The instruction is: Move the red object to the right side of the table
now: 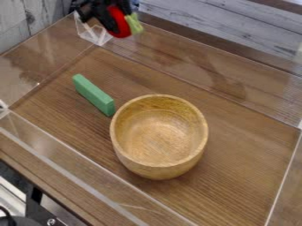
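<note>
Spanning the whole view: table (236, 132), brown wood grain, clear walls at the edges. Near centre front, wooden bowl (160, 135), upright, empty. Left of it and apart, green block (94, 94), lying flat. Top left, above the surface, gripper (109, 16) clamped on red fruit (118, 24), leafy yellow-green end poking out to the right. Probably light, hard and glossy, so prone to slip or roll; best pinched across the round middle, as now, not by the leaf. Right side of table bare and ready for it.
</note>
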Controlling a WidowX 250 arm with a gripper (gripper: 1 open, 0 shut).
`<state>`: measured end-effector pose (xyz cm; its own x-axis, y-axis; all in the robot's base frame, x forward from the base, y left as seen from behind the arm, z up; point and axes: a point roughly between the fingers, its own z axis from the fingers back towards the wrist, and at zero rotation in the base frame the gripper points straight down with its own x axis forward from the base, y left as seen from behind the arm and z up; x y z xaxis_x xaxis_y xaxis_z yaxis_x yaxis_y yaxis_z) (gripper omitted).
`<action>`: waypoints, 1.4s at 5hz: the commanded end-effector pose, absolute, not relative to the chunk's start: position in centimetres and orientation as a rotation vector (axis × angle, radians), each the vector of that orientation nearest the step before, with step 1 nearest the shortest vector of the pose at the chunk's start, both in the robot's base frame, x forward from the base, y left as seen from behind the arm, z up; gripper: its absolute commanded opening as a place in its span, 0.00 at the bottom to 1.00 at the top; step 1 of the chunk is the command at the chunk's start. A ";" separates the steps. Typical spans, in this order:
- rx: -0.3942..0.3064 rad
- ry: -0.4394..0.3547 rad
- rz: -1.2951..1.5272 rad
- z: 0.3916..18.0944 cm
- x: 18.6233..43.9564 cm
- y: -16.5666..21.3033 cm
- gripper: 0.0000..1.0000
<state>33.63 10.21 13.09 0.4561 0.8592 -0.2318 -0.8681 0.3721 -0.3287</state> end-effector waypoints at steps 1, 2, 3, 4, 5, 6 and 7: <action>-0.431 -0.030 1.012 15.0 32.3 6.9 0.00; -0.418 -0.004 0.888 14.1 30.9 4.9 0.00; -0.394 0.025 0.702 13.0 29.6 1.9 0.00; -0.372 0.045 0.591 13.4 27.1 -2.4 0.00; -0.359 0.064 0.520 13.9 25.0 -6.5 0.00; -0.342 0.092 0.369 12.4 23.6 -10.3 0.00; -0.327 0.125 0.266 10.4 22.5 -13.0 0.00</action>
<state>22.08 -13.12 9.57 0.9537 0.2309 -0.1926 -0.2792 0.9178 -0.2822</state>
